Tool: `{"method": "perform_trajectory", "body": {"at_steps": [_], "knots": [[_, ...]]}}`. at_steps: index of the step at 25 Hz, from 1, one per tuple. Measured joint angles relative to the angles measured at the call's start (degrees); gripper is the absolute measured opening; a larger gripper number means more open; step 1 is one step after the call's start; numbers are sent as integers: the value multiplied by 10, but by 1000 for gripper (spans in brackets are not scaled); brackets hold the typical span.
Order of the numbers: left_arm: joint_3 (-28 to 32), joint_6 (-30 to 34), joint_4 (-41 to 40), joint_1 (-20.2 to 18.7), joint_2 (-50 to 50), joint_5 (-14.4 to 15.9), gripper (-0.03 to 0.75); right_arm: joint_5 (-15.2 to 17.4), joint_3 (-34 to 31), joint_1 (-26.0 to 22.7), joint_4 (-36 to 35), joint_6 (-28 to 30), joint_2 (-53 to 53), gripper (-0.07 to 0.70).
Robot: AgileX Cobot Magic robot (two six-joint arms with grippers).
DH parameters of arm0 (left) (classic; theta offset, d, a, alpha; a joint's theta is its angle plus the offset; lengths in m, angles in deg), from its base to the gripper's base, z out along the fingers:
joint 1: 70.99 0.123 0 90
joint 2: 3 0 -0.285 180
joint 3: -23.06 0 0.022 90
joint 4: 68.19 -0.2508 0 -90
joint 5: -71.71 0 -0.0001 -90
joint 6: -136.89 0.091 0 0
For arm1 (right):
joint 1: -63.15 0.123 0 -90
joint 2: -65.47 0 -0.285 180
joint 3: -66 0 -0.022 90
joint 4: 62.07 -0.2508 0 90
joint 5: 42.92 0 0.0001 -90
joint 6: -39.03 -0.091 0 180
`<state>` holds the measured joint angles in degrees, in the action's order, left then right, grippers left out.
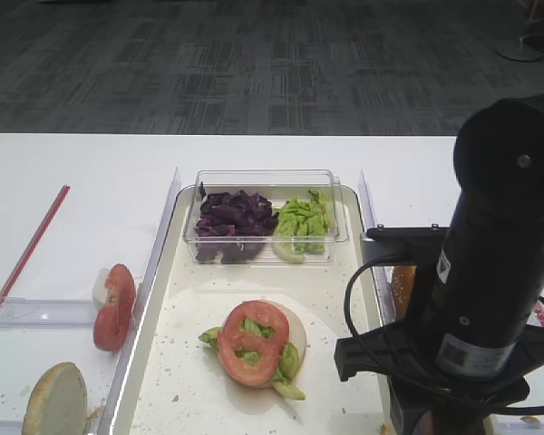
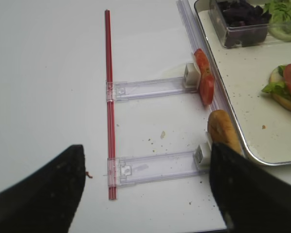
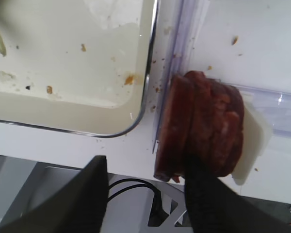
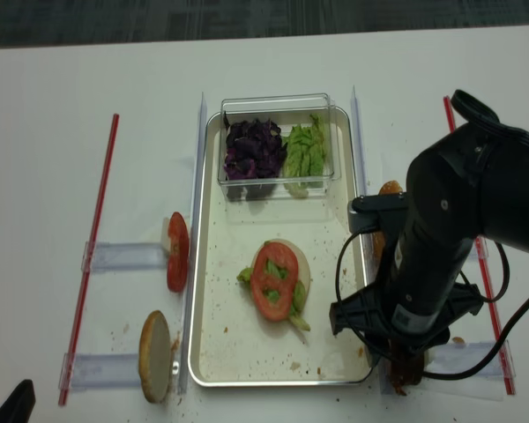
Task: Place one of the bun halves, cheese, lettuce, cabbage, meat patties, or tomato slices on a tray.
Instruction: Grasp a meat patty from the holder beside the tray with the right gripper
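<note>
Several meat patties (image 3: 206, 128) stand on edge in a clear holder just right of the tray (image 3: 63, 58). My right gripper (image 3: 145, 162) is open beside them: its right finger lies across the stack, its left finger stands apart over the table edge. On the tray (image 4: 229, 335) lies a bun half topped with lettuce and a tomato slice (image 4: 275, 278). Cabbage (image 4: 254, 150) and lettuce (image 4: 304, 150) fill a clear box. Tomato slices (image 1: 115, 308) and a bun half (image 1: 56, 399) stand left of the tray. My left gripper (image 2: 145, 194) is open over bare table. Cheese is out of view.
Clear plastic holders (image 2: 150, 167) and a red strip (image 2: 109, 97) lie left of the tray. Another bun half (image 4: 388, 189) and a second red strip (image 4: 487, 291) are on the right. My right arm (image 1: 499, 272) blocks the tray's right side; a black cable (image 4: 344, 264) loops from it.
</note>
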<state>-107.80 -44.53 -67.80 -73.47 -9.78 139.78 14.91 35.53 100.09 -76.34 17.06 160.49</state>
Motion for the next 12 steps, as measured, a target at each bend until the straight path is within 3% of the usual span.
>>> {"method": "perform_trajectory", "body": {"at_steps": [12], "knots": [[0, 0, 0, 0, 0, 0, 493, -21, 0, 0, 0, 0, 0, 382]]}}
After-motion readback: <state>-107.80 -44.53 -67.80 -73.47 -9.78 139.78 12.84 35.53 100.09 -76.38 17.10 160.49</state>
